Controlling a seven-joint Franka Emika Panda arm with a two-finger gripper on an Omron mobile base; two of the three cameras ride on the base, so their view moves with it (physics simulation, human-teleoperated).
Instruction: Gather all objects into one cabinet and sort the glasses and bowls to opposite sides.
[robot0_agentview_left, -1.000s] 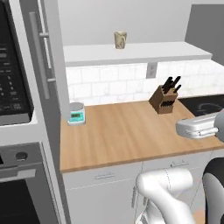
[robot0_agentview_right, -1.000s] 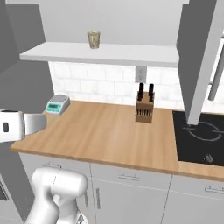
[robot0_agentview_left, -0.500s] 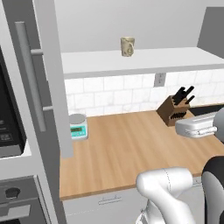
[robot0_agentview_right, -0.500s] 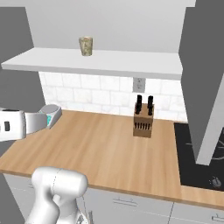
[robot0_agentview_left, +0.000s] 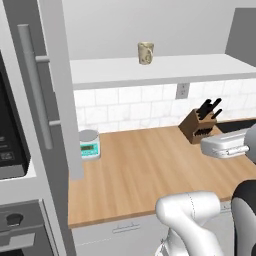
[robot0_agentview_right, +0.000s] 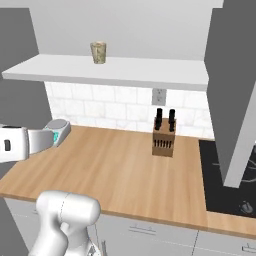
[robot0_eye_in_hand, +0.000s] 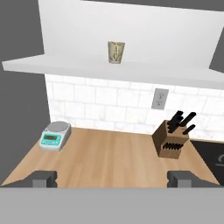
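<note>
Cream-beige speckled mug (robot0_agentview_left: 145, 52) (robot0_agentview_right: 98, 52) (robot0_eye_in_hand: 115, 52), with a handle and slightly tapered, is seen standing upright on the white shelf (robot0_agentview_left: 160, 68) (robot0_agentview_right: 120, 70) (robot0_eye_in_hand: 131, 70) of the open wall cabinet, toward the shelf's left half, alone and well apart from anything else. The cabinet's grey door (robot0_agentview_left: 47, 90) with its long vertical bar handle (robot0_agentview_left: 35, 85) is swung open at the left in the left base view. Below the shelf, a white tiled wall with an outlet (robot0_eye_in_hand: 158, 98) is shown, and under that a light wooden bench (robot0_agentview_left: 150, 170) (robot0_agentview_right: 120, 170) (robot0_eye_in_hand: 113, 157). On the bench, a small white kitchen scale with a teal display (robot0_agentview_left: 89, 145) (robot0_eye_in_hand: 55, 135) sits near the left end, and a wooden knife block with black handles (robot0_agentview_left: 201, 123) (robot0_agentview_right: 164, 135) (robot0_eye_in_hand: 173, 136) stands toward the right, well apart from the scale. A black cooktop (robot0_agentview_right: 230, 180) lies at the bench's right end. The claw (robot0_eye_in_hand: 113, 179) is held over the near edge of the bench, its two dark fingertips (robot0_eye_in_hand: 43, 178) spread wide apart with nothing between them.
</note>
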